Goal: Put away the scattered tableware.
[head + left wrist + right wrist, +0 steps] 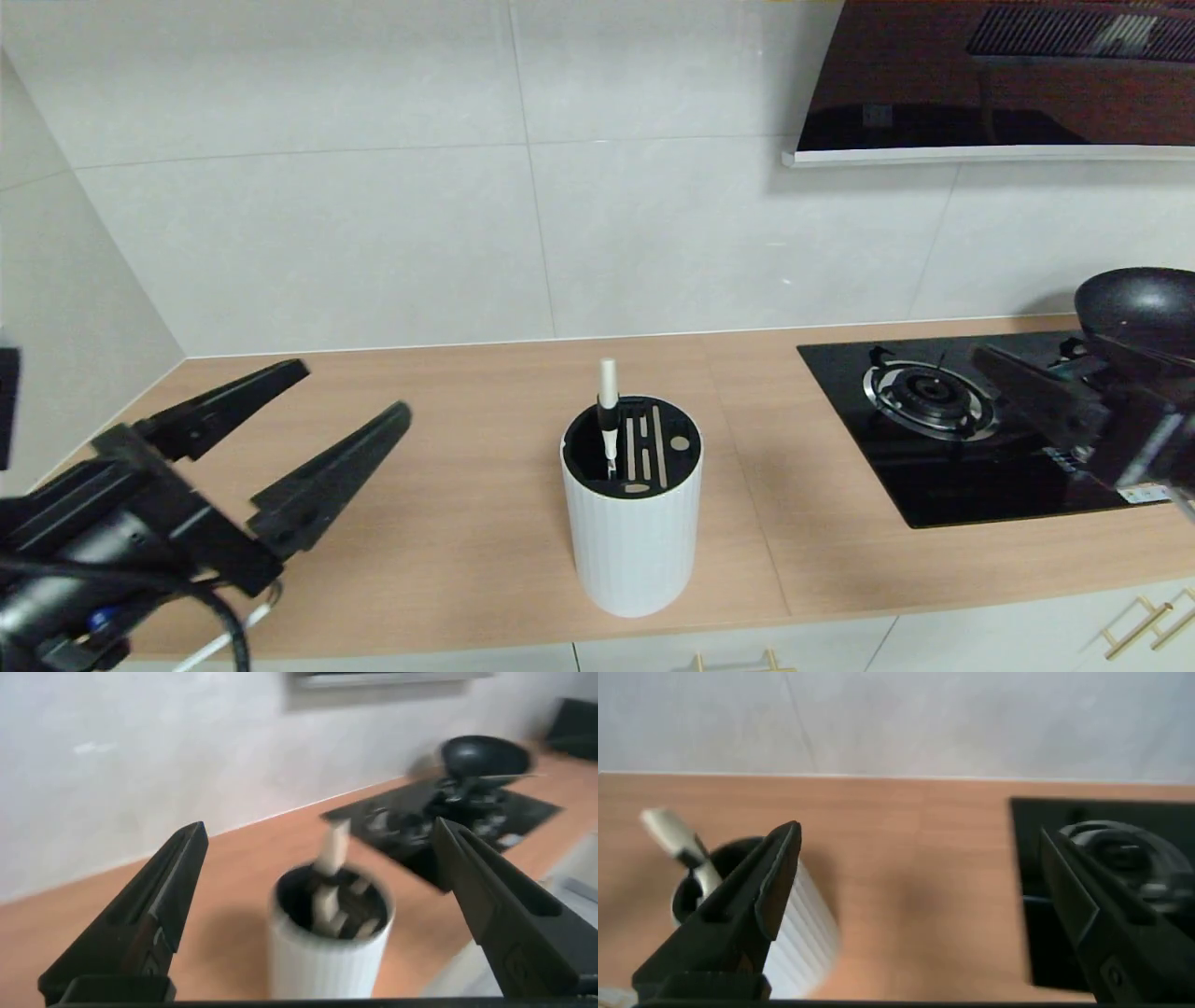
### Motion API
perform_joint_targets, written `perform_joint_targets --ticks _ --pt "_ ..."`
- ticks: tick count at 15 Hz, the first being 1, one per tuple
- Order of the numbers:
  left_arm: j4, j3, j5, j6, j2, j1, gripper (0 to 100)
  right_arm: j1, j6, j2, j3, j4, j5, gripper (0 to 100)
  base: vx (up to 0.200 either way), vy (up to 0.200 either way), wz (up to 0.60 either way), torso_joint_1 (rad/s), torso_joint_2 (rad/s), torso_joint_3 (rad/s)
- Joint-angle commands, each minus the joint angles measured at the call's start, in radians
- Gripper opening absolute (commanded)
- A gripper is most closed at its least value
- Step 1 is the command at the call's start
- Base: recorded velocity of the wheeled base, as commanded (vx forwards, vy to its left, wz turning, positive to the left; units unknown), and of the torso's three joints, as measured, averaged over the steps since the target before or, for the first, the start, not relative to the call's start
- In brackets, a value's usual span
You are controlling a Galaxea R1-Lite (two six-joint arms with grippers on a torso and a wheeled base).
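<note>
On the light wooden counter (467, 523) stands a tall round white holder (633, 532) with a black slotted top. One white-handled utensil (608, 387) stands upright in it. The left gripper (350, 388) hangs near the holder, fingers wide apart and empty. The right gripper (917, 835) hangs over the black stove (896, 457), also wide apart.

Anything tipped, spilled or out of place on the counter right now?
Nothing stands out. The white holder stands upright on the counter, with one utensil standing in it, handle up. The left tool and right tool are open and empty.
</note>
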Motion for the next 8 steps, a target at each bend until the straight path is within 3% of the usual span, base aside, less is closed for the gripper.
perform_joint_targets --ticks 1,2,3,5,6,8 --pt "0.298 0.090 0.013 -0.013 -0.431 0.132 100 -0.169 -0.039 -0.401 0.212 0.080 -0.002 100 0.000 0.000 0.00 0.000 0.00 0.000" --pt "0.430 0.083 0.016 -0.040 -0.559 0.138 100 -0.229 -0.039 -0.512 0.222 0.166 0.003 100 0.000 0.000 0.00 0.000 0.00 0.000" --pt "0.543 0.070 0.008 -0.057 -0.671 0.178 100 -0.266 -0.039 -0.615 0.213 0.270 0.003 100 0.000 0.000 0.00 0.000 0.00 0.000" --pt "0.744 0.066 -0.004 -0.066 -0.871 0.268 100 -0.344 -0.040 -0.771 0.184 0.454 0.006 100 0.000 0.000 0.00 0.000 0.00 0.000" --pt "0.779 0.066 -0.013 -0.065 -0.910 0.296 100 -0.362 -0.040 -0.794 0.181 0.480 0.008 100 0.000 0.000 0.00 0.000 0.00 0.000" --pt "0.887 0.070 -0.104 -0.057 -1.028 0.370 100 -0.418 -0.057 -0.872 0.173 0.526 0.014 100 0.000 0.000 0.00 0.000 0.00 0.000"
